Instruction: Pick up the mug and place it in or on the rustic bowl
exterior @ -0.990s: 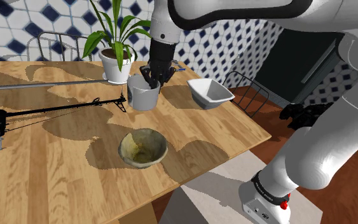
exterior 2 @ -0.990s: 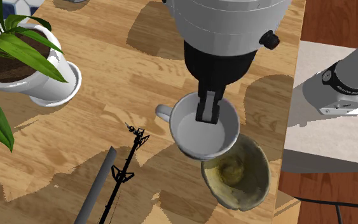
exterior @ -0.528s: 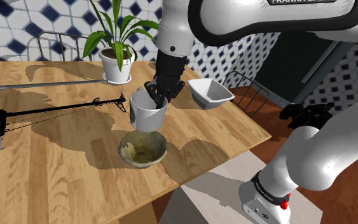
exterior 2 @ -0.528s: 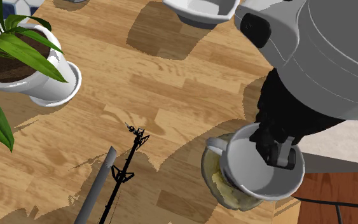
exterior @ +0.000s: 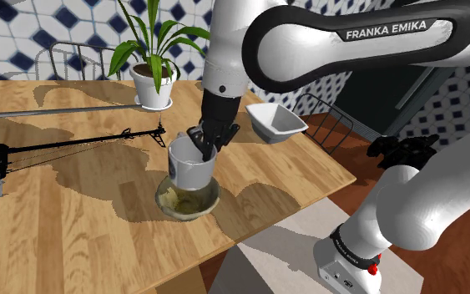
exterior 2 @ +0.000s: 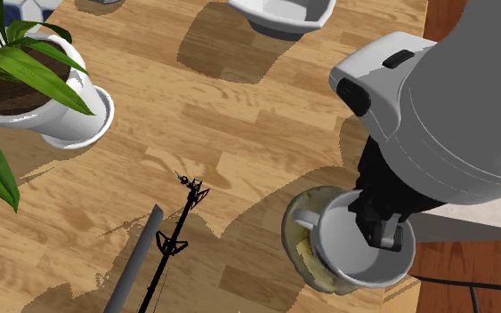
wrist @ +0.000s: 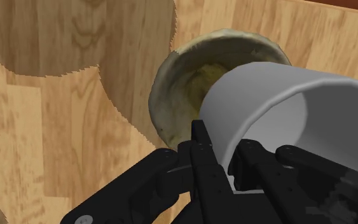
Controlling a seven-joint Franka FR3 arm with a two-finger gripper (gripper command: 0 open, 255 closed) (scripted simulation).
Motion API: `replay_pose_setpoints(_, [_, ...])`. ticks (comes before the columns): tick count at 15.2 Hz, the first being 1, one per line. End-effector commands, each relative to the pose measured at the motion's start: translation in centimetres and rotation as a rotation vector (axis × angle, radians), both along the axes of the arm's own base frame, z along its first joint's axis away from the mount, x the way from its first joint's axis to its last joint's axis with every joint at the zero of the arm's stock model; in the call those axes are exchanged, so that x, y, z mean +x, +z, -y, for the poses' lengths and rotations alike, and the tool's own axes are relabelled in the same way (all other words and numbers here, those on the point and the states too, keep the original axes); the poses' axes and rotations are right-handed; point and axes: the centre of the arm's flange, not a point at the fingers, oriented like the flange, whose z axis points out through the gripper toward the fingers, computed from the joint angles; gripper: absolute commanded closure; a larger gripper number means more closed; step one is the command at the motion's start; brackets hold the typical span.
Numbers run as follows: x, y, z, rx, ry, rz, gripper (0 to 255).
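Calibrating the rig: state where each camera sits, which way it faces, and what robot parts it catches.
Shoulder view: beside the stand, looking down across the wooden table; white arm and black gripper show.
Second exterior view: above the table, looking almost straight down; grey wrist and gripper show.
Wrist view: behind the gripper, looking along its black fingers at the table.
Shared: all show the clasped white mug over the mottled olive-beige bowl.
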Motion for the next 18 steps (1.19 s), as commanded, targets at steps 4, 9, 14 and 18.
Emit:
replay_pose_setpoints(4, [0.0, -2.7, 0.1, 0.000, 0.000, 0.001, 255])
replay_pose_setpoints(9, [0.0, -4.0, 0.1, 0.000, 0.000, 0.001, 255])
replay_pose_setpoints(14, [0.0, -4.0, 0.1, 0.000, 0.000, 0.001, 255])
replay_pose_setpoints(18, [0.0, -4.0, 0.1, 0.000, 0.000, 0.001, 0])
